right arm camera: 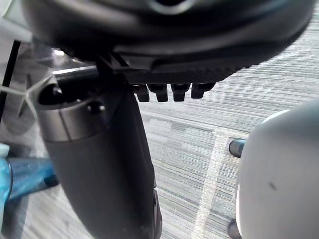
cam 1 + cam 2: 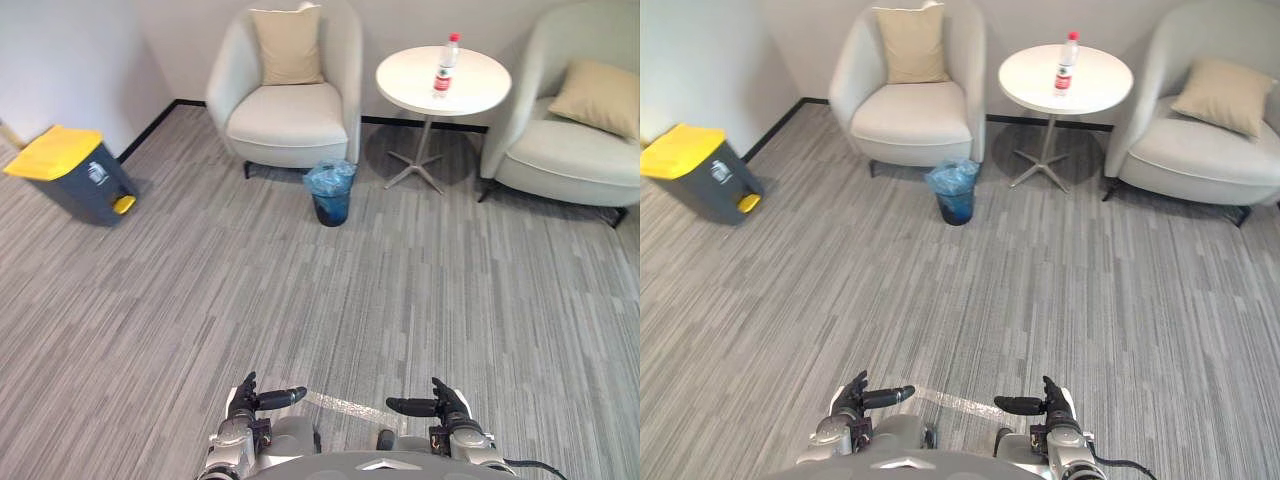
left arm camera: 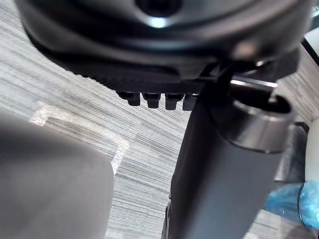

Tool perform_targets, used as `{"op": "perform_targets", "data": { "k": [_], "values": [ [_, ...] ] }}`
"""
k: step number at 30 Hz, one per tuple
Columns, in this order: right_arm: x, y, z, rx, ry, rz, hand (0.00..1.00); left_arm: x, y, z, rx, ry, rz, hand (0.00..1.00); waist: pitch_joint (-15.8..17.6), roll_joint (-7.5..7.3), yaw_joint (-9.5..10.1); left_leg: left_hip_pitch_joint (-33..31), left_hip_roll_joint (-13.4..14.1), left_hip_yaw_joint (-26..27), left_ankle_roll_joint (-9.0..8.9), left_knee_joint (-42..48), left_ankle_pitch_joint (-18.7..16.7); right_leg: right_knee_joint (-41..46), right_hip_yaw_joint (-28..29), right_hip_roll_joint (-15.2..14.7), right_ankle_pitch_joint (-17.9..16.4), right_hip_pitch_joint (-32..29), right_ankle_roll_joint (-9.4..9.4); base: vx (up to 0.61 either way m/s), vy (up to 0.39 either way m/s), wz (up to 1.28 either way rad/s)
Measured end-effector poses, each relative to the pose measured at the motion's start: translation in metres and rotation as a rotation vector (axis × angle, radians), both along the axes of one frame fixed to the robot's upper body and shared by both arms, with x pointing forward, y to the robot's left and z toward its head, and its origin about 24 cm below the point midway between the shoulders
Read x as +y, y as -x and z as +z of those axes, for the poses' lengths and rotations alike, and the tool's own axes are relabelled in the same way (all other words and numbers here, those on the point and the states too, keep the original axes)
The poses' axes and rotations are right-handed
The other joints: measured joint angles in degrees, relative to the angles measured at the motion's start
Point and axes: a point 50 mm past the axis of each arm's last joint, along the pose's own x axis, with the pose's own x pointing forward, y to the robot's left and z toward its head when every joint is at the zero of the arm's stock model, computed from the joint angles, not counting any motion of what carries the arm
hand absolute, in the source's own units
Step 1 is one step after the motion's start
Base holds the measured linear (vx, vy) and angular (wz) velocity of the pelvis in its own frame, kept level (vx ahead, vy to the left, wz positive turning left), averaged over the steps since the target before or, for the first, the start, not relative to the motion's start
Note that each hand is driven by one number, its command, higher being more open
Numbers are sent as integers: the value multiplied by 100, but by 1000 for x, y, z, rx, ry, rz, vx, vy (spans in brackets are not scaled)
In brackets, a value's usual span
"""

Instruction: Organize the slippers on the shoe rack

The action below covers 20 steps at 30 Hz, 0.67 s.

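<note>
**Both robot hands low and holding nothing; slippers and rack not in sight**

The left robot hand [image 2: 250, 400] and the right robot hand [image 2: 440, 405] hang close in front of the body, near the bottom of the head views, thumbs pointing toward one another. In each wrist view the fingers show as a short row of dark tips showing past the edge of the open palm with the thumb standing out alongside; neither one pinches or carries anything.

Just ahead of the hands a strip of pale tape [image 2: 345, 405] forms a corner on the floor. The carpet [image 2: 300, 280] is grey, short-piled, streaked in fine lines.

Farther out stands a small bin lined with a crinkled blue bag [image 2: 331, 190]. Behind it is a rounded cream armchair [image 2: 285, 110] with a tan cushion, then a round white counter [image 2: 443, 80] on a metal foot carrying an upright plastic bottle [image 2: 443, 68], then a second armchair [image 2: 570, 120]. A grey pedal bin with a glossy yellow lid [image 2: 70, 165] sits far to the left by the wall.

Where the slippers and the shoe rack lie from either robot hand cannot be told here, so neither their long axis nor the nearer arm can be judged; finding them looks like a matter of turning the view elsewhere.
</note>
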Motion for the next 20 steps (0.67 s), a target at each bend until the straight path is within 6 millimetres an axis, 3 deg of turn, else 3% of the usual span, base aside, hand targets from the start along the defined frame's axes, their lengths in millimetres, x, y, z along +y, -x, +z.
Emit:
{"op": "perform_targets", "data": {
  "k": [2, 4, 12, 20],
  "values": [
    [6, 7, -3, 11, -21, -16, 100, 3, 0, 0, 2, -9, -3, 100, -94, -192, -4, 210, -139, 190, 82, -263, 38, -16, 125, -163, -43, 6, 91, 188, 156, -33],
    [8, 11, -4, 19, -31, -33, 100, 5, 3, -1, 13, -14, -5, 100, -155, -279, -8, 437, -260, 271, 113, -472, 62, -45, 155, -281, -105, 87, 183, 192, 91, -15],
    [6, 16, -6, 33, -36, -57, 100, 4, 6, -2, 25, -14, -17, 100, -201, -251, -16, 853, -306, 189, 113, -645, 62, -269, 37, -293, -149, 570, 224, 111, -31, 5],
    [7, 19, -7, 40, -50, -82, 100, 5, 8, -3, 30, -12, -15, 100, -217, -281, -15, 1098, -207, 78, 103, -849, 134, -309, -40, -182, -168, 761, 146, -24, -80, 4]
  ]
}}
